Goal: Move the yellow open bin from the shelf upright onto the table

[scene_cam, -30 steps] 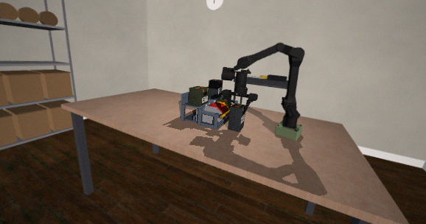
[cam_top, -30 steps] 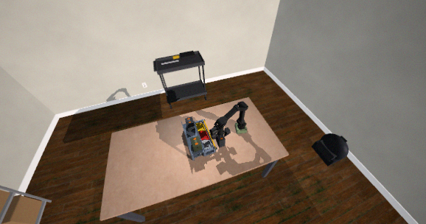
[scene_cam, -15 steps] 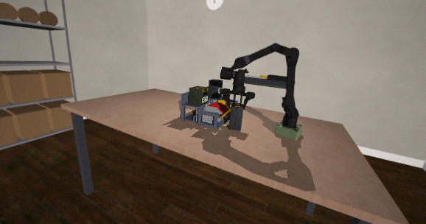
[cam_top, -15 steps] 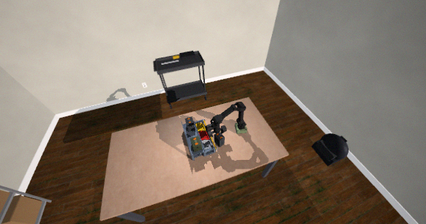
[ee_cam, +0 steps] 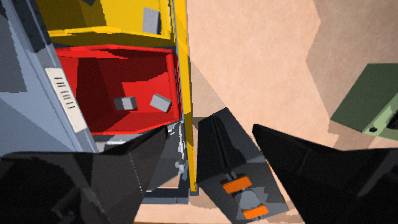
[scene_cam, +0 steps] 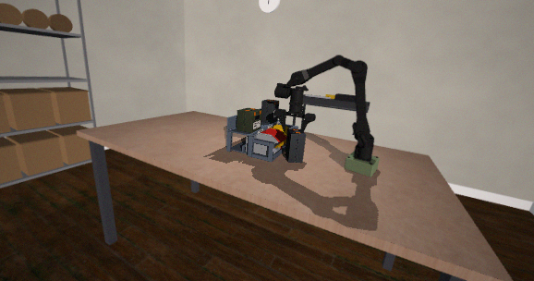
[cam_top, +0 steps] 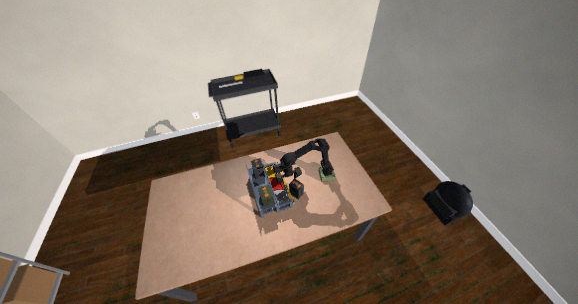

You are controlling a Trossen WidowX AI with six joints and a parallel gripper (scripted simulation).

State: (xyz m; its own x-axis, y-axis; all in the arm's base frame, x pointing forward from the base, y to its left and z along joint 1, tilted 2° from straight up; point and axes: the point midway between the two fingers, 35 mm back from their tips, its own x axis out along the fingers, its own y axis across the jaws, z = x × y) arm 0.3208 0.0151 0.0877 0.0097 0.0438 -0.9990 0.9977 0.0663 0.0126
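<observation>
Pale walls and dark floorboards surround a pinkish table (cam_top: 190, 228) (scene_cam: 185, 139) (ee_cam: 240, 30), and on it, in front of me, sits the blue-grey shelf (cam_top: 261, 209) (scene_cam: 229, 139) (ee_cam: 30, 107) with its coloured bins. There's the yellow open bin (cam_top: 270, 171) (scene_cam: 279, 128) (ee_cam: 115, 34), resting on the shelf beside the red bin (cam_top: 276, 183) (scene_cam: 269, 133) (ee_cam: 125, 67), and I can make out a grey part (ee_cam: 151, 20) inside it. The tool (cam_top: 289, 174) (scene_cam: 296, 120) (ee_cam: 209, 128) is released, its fingers spread wide with nothing between them, pointing down near the shelf's front edge. Below it stands a dark case with orange latches (cam_top: 296, 188) (scene_cam: 295, 145) (ee_cam: 235, 170), on the table just beside the shelf, tilted to my eye in the wrist view. The step in hand, I'd judge, is getting over to the yellow bin, and nothing of the lift is done. Best to rise clear of that case first, then travel across above the red bin's rim, keeping the fingertips off the yellow strip (ee_cam: 183, 80) along the front. Line the fingers up astride one wall of the yellow bin, go down straight, pinch firmly, and lift level; a lopsided grip could tip the parts out.
</observation>
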